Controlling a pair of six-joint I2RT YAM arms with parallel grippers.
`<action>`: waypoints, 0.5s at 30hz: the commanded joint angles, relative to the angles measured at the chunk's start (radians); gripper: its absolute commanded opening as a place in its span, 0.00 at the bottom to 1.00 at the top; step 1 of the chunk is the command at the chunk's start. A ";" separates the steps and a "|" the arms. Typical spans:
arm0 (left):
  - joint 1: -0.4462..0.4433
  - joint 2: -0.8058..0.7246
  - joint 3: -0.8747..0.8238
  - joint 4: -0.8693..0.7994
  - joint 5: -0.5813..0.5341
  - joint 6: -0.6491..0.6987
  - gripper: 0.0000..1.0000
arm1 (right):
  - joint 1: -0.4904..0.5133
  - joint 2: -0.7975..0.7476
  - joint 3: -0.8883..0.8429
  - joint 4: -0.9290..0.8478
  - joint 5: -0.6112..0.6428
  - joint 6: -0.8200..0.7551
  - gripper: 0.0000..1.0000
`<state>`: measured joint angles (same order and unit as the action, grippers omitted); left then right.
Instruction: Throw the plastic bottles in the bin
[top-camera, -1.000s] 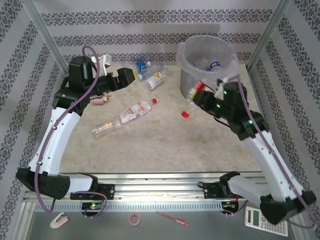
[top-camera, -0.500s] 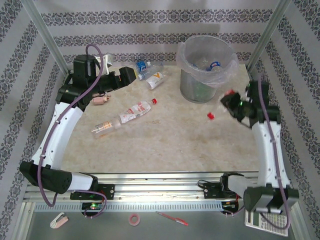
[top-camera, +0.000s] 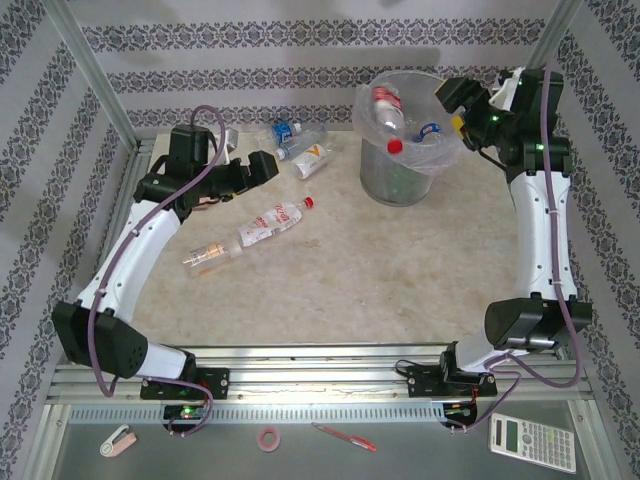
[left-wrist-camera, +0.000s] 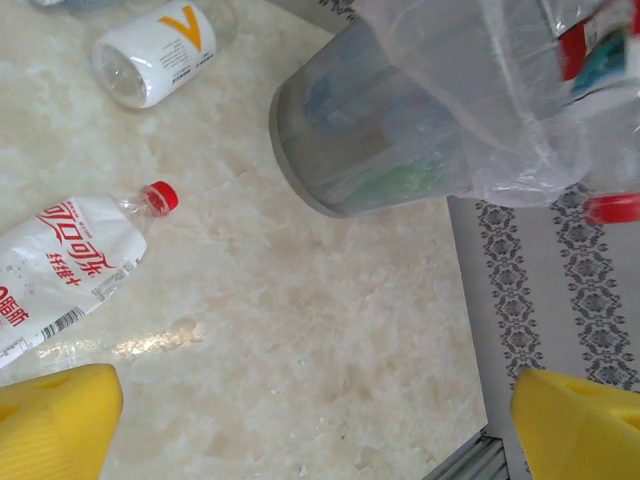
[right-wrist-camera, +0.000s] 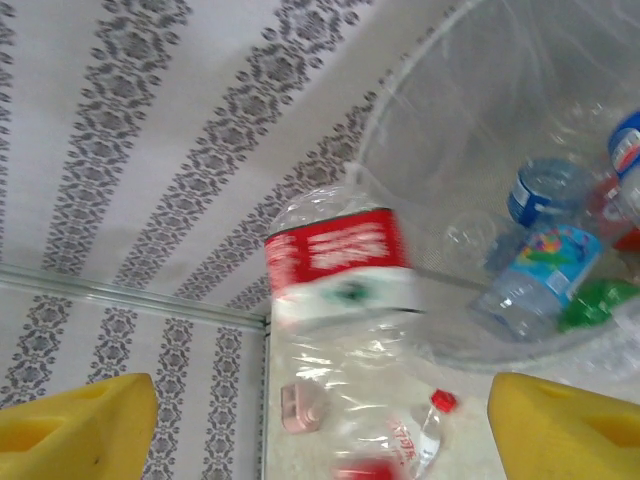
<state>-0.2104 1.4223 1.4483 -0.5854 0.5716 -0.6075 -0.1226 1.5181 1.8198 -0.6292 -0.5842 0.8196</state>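
Observation:
The bin (top-camera: 392, 185) stands at the back right of the table, a grey bucket with a clear bag. My right gripper (top-camera: 456, 101) hangs open over its rim. A red-labelled bottle (top-camera: 387, 110) tumbles free at the bin's mouth, blurred (right-wrist-camera: 345, 268), touching neither yellow finger (right-wrist-camera: 75, 425). Several bottles lie inside the bin (right-wrist-camera: 545, 285). On the table lie a red-capped bottle (top-camera: 271, 222), a clear one (top-camera: 211, 256), a white one with an orange mark (top-camera: 312, 160) and a blue-labelled one (top-camera: 287, 130). My left gripper (top-camera: 262, 166) is open above the table, holding nothing (left-wrist-camera: 320, 430).
A small pinkish boxy object (top-camera: 205, 201) sits at the back left, partly under my left arm. Patterned walls and metal posts close in the table's back and sides. The bin (left-wrist-camera: 400, 150) stands close to the table's right edge.
My right arm swung up from beside the bin to above its rim, opened and let go of the red-labelled bottle, which is dropping in. My left arm shifted slightly forward.

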 joint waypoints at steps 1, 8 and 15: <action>-0.023 0.032 -0.009 0.037 -0.003 0.013 1.00 | -0.009 -0.100 -0.059 0.005 -0.036 -0.015 0.86; -0.084 0.148 0.015 -0.001 0.031 0.025 1.00 | -0.014 -0.208 -0.178 -0.078 -0.030 -0.053 0.87; -0.156 0.285 -0.028 0.149 -0.012 -0.080 1.00 | 0.031 -0.273 -0.313 -0.116 -0.029 -0.080 0.88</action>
<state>-0.3618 1.7046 1.4372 -0.4938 0.5976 -0.6483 -0.1177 1.2476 1.5387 -0.6888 -0.5964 0.7795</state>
